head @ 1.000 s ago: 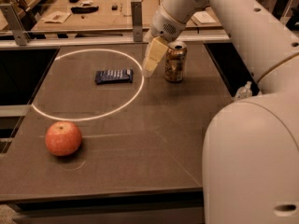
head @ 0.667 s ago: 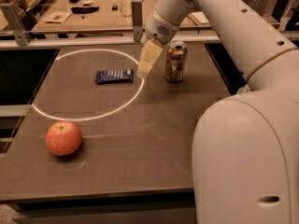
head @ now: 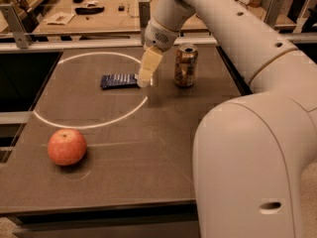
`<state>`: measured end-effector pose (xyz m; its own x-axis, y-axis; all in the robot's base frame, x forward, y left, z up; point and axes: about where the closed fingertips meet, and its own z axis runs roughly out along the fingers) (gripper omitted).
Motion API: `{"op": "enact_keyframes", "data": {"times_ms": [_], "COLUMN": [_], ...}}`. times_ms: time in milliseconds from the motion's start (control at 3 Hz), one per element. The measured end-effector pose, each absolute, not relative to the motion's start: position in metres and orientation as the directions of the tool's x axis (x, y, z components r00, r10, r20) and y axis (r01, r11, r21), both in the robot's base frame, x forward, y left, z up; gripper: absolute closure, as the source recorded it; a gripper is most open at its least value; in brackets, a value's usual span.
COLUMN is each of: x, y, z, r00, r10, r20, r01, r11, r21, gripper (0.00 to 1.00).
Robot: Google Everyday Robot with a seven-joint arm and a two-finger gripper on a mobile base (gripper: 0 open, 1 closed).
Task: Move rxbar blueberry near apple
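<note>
The rxbar blueberry [head: 118, 81] is a flat dark navy bar lying on the dark table, inside a white ring of light. My gripper [head: 144, 81] hangs from the white arm with its pale fingers pointing down at the bar's right end, touching or just above it. The apple [head: 67, 147] is round and red-orange, at the front left of the table, well apart from the bar and the gripper.
A gold-brown drink can [head: 185, 65] stands upright just right of the gripper. The table [head: 148, 157] has a metal rail along its back edge. My arm's large white body [head: 252, 162] fills the front right. A wooden bench with small items lies behind.
The gripper has moved left and down, from beside the can to the right end of the bar. The bar, apple and can have not moved.
</note>
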<state>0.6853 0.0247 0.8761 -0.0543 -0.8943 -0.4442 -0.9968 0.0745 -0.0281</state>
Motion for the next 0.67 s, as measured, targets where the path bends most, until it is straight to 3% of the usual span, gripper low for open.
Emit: {"op": "enact_keyframes", "data": {"times_ms": [667], "x": [0.6906], "y": [0.0406], "z": [0.8598], "r00": [-0.034], "r10": [-0.900], "r20": [-0.435], "r01": [-0.995], "r11": [0.073], "r21": [-0.073], "gripper": [0.00]}}
